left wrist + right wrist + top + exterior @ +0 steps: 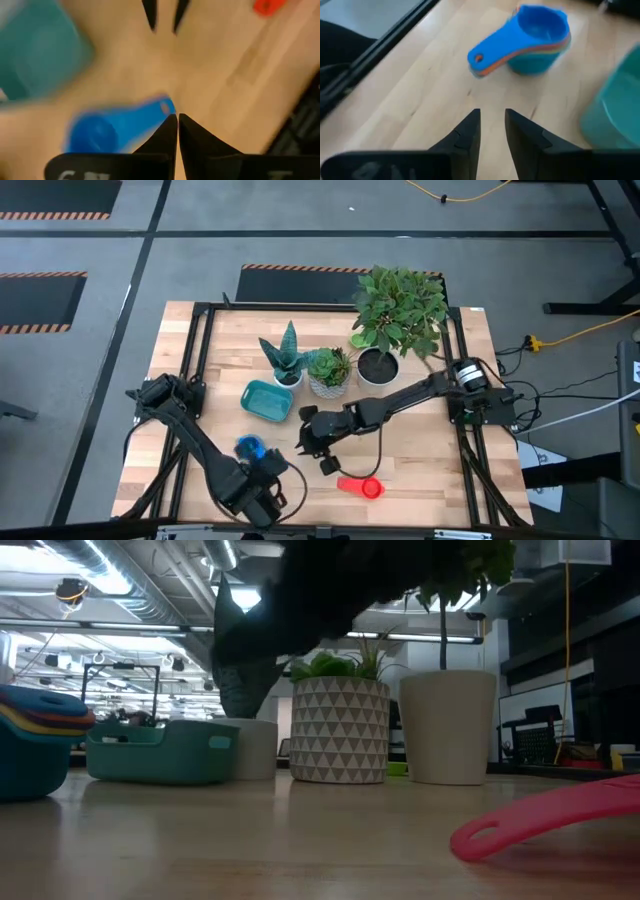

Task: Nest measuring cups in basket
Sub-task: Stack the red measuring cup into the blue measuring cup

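Observation:
Several nested measuring cups, a blue one on top, stand on the table near the front left; they also show in the right wrist view and at the left of the low view. A red cup lies alone to their right. The teal basket sits behind the stack. My left gripper is shut and hovers just at the near side of the stack, by the blue handle's tip. My right gripper is open, to the right of the stack, with nothing between its fingers.
Three potted plants stand in a row behind and to the right of the basket; their white pots fill the middle of the low view. Bare wood lies between the stack and the red cup. A black frame edges the table.

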Tool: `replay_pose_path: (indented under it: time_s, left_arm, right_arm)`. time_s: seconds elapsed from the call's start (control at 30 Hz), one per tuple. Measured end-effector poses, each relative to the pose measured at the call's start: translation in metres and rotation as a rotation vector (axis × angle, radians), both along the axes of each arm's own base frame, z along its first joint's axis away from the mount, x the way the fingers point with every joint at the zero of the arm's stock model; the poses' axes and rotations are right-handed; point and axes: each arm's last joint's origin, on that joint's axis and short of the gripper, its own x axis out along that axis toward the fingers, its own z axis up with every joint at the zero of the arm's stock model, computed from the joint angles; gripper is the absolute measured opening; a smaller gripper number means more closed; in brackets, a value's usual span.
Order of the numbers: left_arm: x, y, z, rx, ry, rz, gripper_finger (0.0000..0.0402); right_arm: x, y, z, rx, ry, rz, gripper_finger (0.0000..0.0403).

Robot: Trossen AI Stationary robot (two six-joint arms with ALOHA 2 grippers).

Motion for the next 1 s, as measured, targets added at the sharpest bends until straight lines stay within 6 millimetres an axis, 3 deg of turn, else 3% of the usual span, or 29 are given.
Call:
replay_pose_path:
  time_s: [0.2,0.37,0.47,0.6,0.8,1.0]
  left_arm:
    - [0.022,0.033,0.015,0.185,0.079,-0.237,0.0009]
    - [0.03,0.065,0.023,0.287,0.2,-0.422,0.0002]
    - [0.019,0.087,0.037,0.314,0.209,-0.421,0.0001]
    - [-0.011,0.109,0.051,0.325,0.108,-0.389,0.0001]
    - [-0.049,0.13,0.033,0.239,-0.149,-0.381,0.0001]
    - [-0.071,0.143,0.004,0.192,-0.305,-0.376,0.0001]
  right_arm:
    - [-0.038,-0.006,0.037,0.093,0.25,-0.086,0.0094]
    - [-0.069,0.008,0.053,0.158,0.437,-0.148,0.0094]
    - [-0.081,0.024,0.054,0.177,0.506,-0.166,0.0094]
    - [-0.096,0.047,0.051,0.202,0.58,-0.19,0.0094]
    - [-0.118,0.074,0.047,0.26,0.702,-0.336,0.0094]
    - [-0.131,0.091,0.046,0.335,0.744,-0.536,0.0094]
